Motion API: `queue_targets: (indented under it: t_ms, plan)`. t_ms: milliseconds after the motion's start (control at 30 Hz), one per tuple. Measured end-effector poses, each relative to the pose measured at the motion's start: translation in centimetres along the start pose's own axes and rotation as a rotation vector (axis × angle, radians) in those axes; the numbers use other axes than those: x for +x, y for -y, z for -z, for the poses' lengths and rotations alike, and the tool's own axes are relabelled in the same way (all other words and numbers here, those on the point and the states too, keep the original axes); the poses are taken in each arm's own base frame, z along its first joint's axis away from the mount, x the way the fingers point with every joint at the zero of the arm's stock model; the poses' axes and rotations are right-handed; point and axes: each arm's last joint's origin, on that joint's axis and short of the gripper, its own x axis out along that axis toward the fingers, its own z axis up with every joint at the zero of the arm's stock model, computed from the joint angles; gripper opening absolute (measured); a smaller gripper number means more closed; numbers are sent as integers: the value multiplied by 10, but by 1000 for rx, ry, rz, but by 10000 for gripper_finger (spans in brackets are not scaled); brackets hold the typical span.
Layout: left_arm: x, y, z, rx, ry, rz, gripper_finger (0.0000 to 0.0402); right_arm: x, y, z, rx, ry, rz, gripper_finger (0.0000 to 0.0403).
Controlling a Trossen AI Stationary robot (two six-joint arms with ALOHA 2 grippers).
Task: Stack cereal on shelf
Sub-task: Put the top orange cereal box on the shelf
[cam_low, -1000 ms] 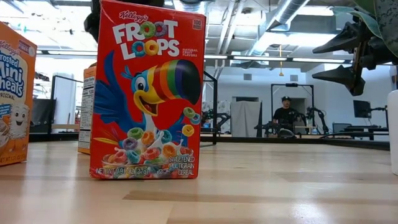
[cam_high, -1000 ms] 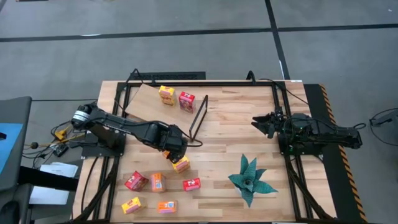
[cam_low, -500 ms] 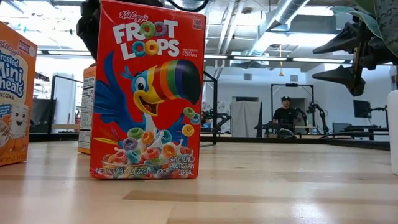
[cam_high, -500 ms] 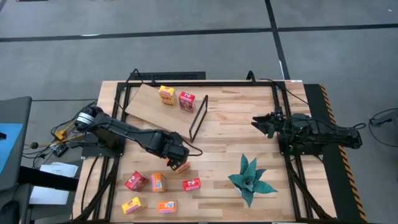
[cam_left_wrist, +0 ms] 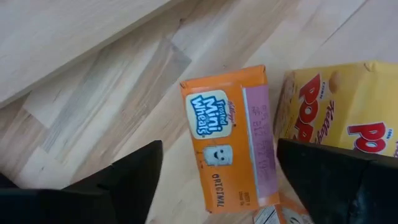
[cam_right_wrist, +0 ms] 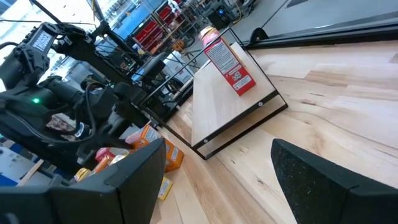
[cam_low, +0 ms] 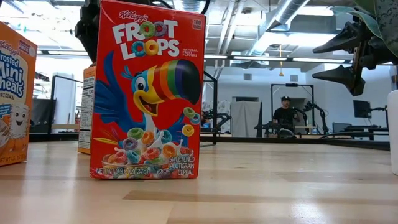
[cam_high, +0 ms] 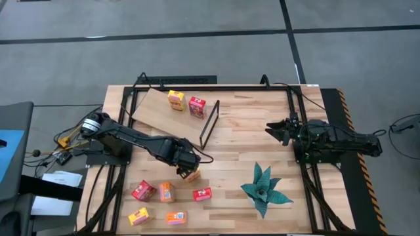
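Small printed cardboard cereal boxes in red, orange and yellow, scattered in two groups. Yellow box (cam_high: 175, 99) and red box (cam_high: 197, 107) standing on the shelf (cam_high: 157, 113), a light-brown board lying aslant near the far left corner of the surface (cam_high: 249, 131), thin black frame (cam_high: 209, 123) upright at its inner end. Five more boxes loose near the front left corner: red box at the front (cam_high: 143, 191), orange box (cam_high: 167, 191), small red box (cam_high: 202, 194), yellow box near the edge (cam_high: 138, 216), orange box near the edge (cam_high: 176, 217). Close to the low camera, a red Froot Loops box (cam_low: 147, 93) upright, hiding most of what lies behind it.

Left gripper (cam_high: 186, 172) lowered just past the shelf's frame, over an orange Mini-Wheats box (cam_left_wrist: 229, 137) standing upright beside a yellow Pops box (cam_left_wrist: 339, 109); fingers spread wide to either side of the orange box, not touching it, nothing held.

Right gripper (cam_high: 272, 130) hanging near the right edge, fingers wide apart, empty. Green artificial plant (cam_high: 264, 189) on the surface near the front, right of the loose boxes.
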Motion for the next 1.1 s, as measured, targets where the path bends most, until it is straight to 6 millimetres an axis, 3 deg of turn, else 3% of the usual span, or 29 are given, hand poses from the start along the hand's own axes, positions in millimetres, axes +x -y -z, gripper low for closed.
queue_targets:
  t_ms: [200,433,700,1100]
  plan:
    - [0,0,0,16,-3,-2,234,0,0,0,0,0,-1,317]
    - [1,-2,-3,35,-14,7,193,0,0,0,0,0,-2,317]
    - [3,-5,-7,75,-47,26,170,0,0,0,0,0,-2,317]
    - [-10,-14,-19,154,-64,5,168,0,0,0,-1,0,-1,317]
